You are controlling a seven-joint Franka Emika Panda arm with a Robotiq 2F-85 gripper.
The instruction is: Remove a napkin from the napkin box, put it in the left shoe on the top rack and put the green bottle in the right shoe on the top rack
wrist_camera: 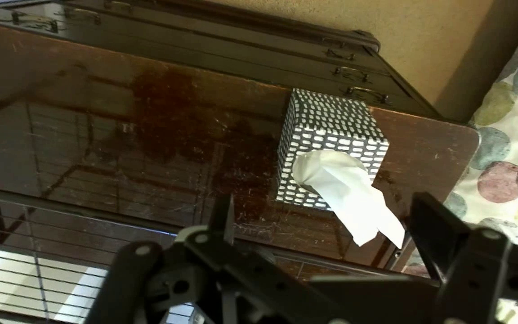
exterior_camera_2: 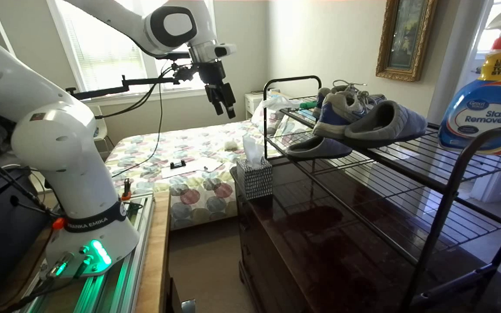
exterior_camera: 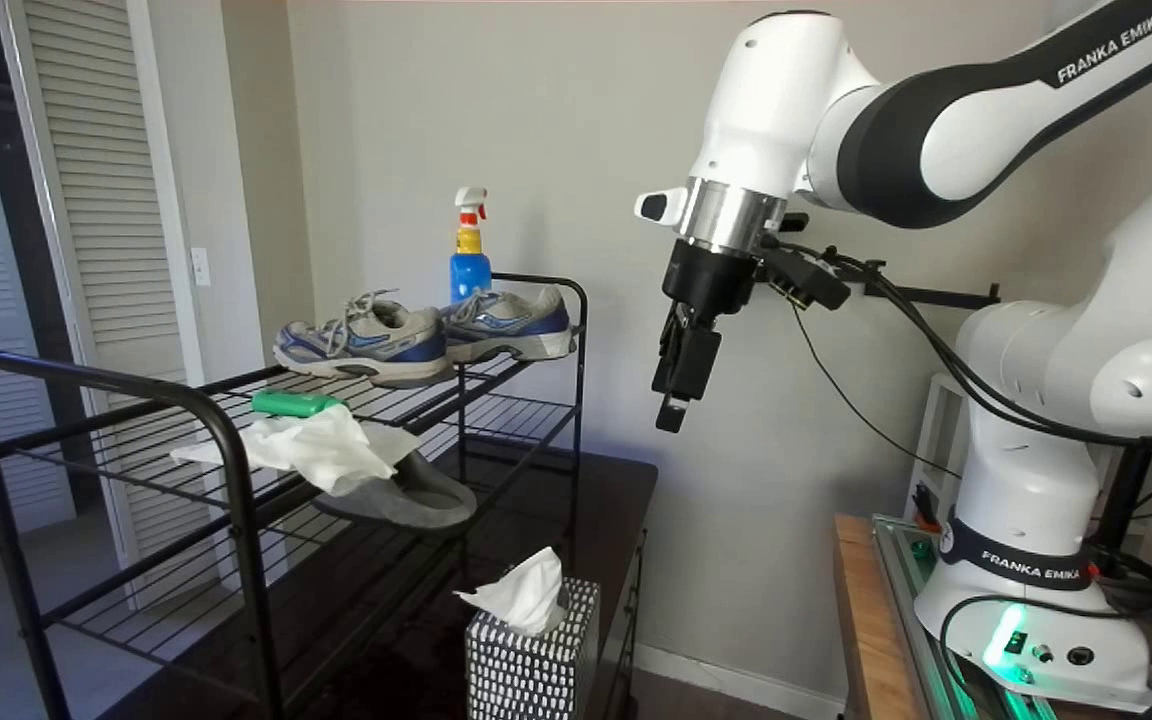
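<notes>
Fingers (wrist_camera: 436, 227) wide apart, gripper (exterior_camera_2: 225, 111) hangs left of napkin box (exterior_camera_2: 257, 181) and top rack (exterior_camera_2: 407, 169) in an exterior view!

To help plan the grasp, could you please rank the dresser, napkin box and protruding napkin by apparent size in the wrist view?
1. Dresser, cut off by the frame
2. Napkin box
3. Napkin, exposed part only

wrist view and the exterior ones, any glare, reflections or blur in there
In the wrist view, the glossy dresser top mirrors the wire rack, the napkin looks nearly washed out, and the open jaws are dark and slightly blurred; in an exterior view, the window is largely blown out; in both exterior views, the base light glows green.
</notes>
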